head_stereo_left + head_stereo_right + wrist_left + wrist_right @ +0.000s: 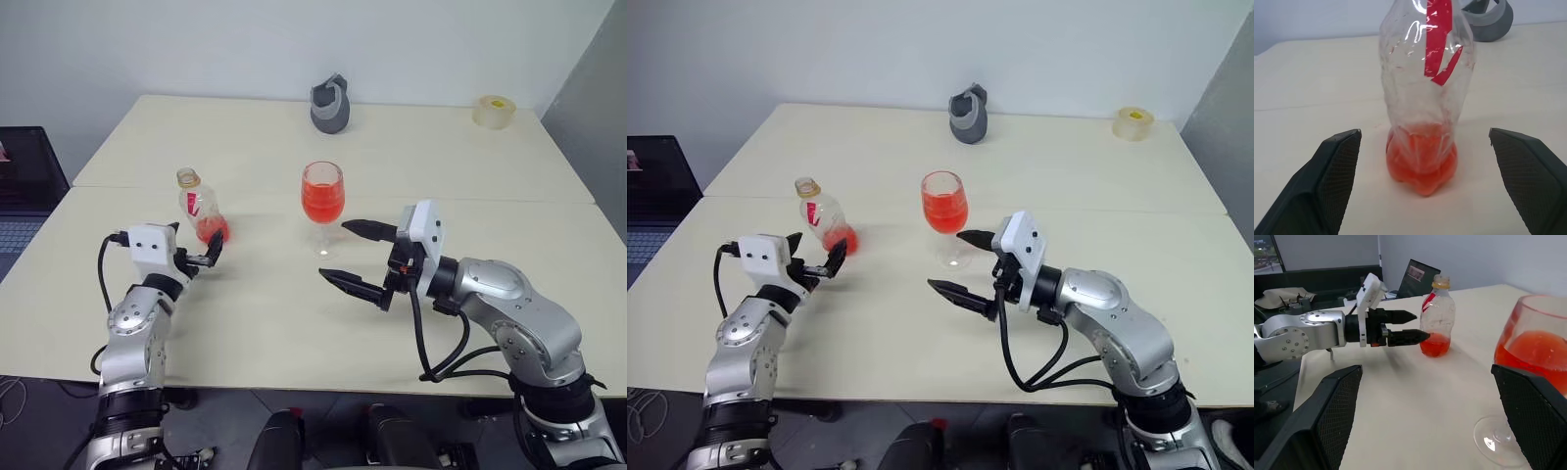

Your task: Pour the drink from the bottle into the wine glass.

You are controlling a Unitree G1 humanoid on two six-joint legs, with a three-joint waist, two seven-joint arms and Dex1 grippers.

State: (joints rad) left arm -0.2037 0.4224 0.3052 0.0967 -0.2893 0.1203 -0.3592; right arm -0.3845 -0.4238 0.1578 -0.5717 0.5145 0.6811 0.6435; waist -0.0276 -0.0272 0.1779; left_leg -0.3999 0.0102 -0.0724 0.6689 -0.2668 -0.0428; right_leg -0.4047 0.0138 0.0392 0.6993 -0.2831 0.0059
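One small clear bottle (202, 208) is seen standing upright toward the left edge of the tabletop (294, 323). A red strip is stuck on its side, and only a little red-orange drink (1421, 162) is left at its bottom. The wine glass (322, 201) is stood near the middle of the tabletop, about half filled with the same red drink. The tabletop is pale cream, with a white wall behind it. A grey object (330, 104) and a tape roll (495, 111) are placed by the far edge. The left gripper (196, 257) is held wide open just before the bottle, touching nothing. The right gripper (351, 255) is held wide open beside the glass, gripping nothing.
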